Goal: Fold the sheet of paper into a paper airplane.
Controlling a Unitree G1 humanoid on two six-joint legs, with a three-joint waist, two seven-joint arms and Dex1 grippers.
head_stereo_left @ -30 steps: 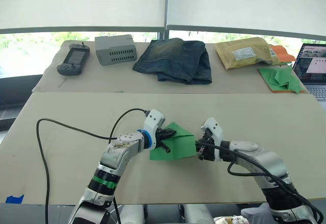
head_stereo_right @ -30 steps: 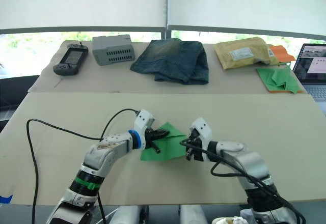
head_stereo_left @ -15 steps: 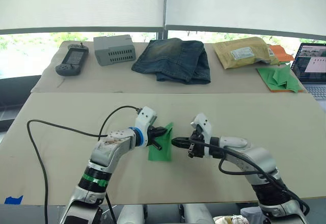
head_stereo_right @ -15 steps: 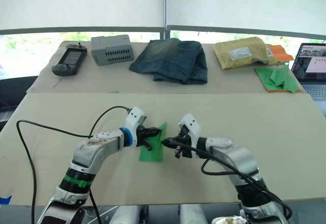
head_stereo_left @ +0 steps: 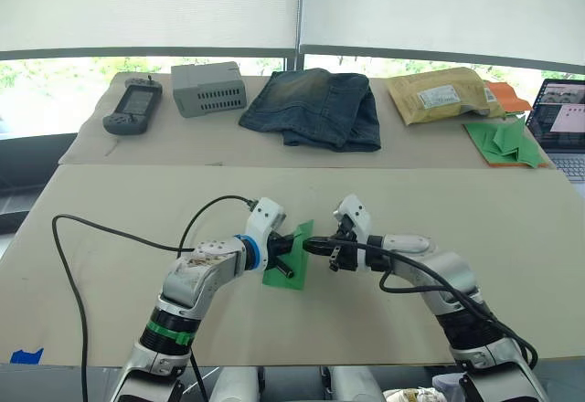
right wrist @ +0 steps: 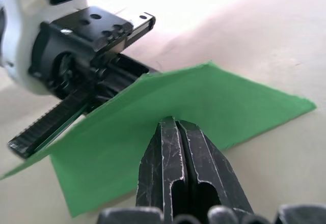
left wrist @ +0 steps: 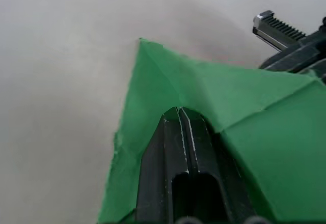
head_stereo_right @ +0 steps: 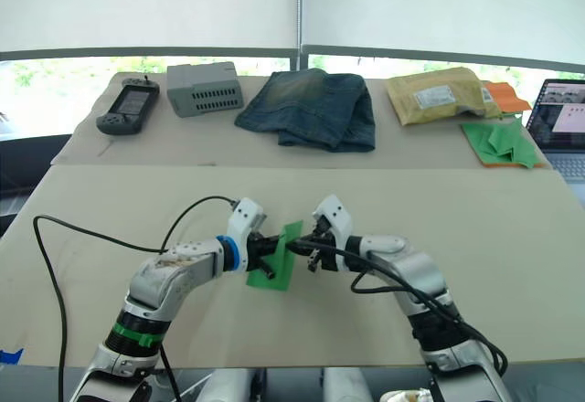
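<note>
Early folds only: left claw and right claw both pinch the sheet of paper between them, no dart shape yet.

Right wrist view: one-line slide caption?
Right gripper, fingers shut, pressing the green paper, left gripper just behind it.

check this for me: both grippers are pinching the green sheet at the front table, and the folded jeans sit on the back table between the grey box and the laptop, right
Nearly. The left gripper and right gripper do pinch the sheet of paper, but the jeans lie between the grey box and the padded envelope, not the laptop, which stands past the envelope. The left eye view shows it.
</note>
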